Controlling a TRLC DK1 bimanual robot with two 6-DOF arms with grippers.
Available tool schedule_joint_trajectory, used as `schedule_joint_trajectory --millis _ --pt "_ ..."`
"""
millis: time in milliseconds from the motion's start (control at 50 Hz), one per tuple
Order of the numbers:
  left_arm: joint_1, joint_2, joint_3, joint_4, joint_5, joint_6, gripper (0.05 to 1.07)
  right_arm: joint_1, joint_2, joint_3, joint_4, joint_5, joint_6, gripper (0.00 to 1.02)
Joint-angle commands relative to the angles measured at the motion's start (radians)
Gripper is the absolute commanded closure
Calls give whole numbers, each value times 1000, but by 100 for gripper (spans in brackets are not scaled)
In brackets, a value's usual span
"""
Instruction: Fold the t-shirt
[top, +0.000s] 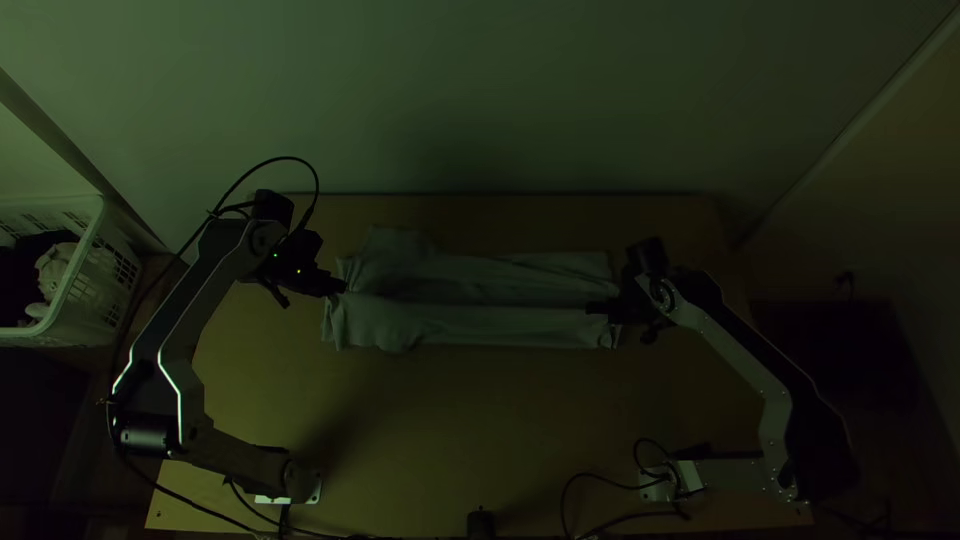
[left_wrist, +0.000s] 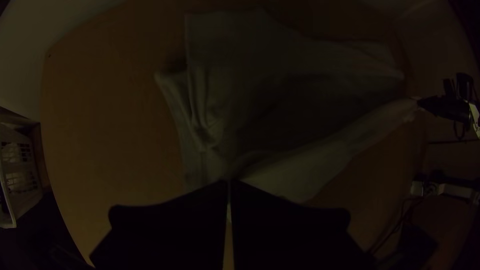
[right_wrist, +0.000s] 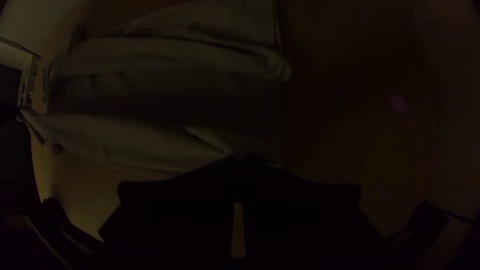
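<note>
T-shirt (top: 480, 325), middle deep in shadow

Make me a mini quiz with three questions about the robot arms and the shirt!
1. True or false: the left end effector and the right end effector both grip the t-shirt.
2. In the top view, on which side of the table is the basket? A) left B) right C) bottom
3. Fill in: the table is made of ____.

Key: 1 true; 2 A; 3 wood

No readable text, label, brand, number or sign can be made out in these dim views.
</note>
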Motion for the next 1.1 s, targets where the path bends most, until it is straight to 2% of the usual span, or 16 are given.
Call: schedule_joint_trajectory --millis 0,700,740,760,800,880,920,960,1020,1080 --pt "13 49 77 -1 5 -13 104 -19 60 65 17 10 -19 100" --pt "22 320 362 -3 9 -45 104 -83 445 413 81 10 -35 100" --pt "22 331 371 3 9 -55 102 -85 453 419 94 10 -36 100" --pt "22 337 376 6 9 -62 97 -86 454 419 103 10 -36 99" --pt "23 345 385 6 9 -71 75 -90 462 427 118 10 -35 89" --pt "23 359 400 12 17 -88 8 -103 487 465 124 10 -32 48" --pt "28 365 403 23 26 -102 9 -114 499 483 124 10 -32 25" --pt "31 366 406 38 39 -116 9 -122 505 496 124 10 -33 13" --pt "40 365 406 61 66 -139 9 -132 513 519 124 10 -35 5" --pt "48 362 406 75 103 -157 9 -148 511 532 124 10 -35 5"
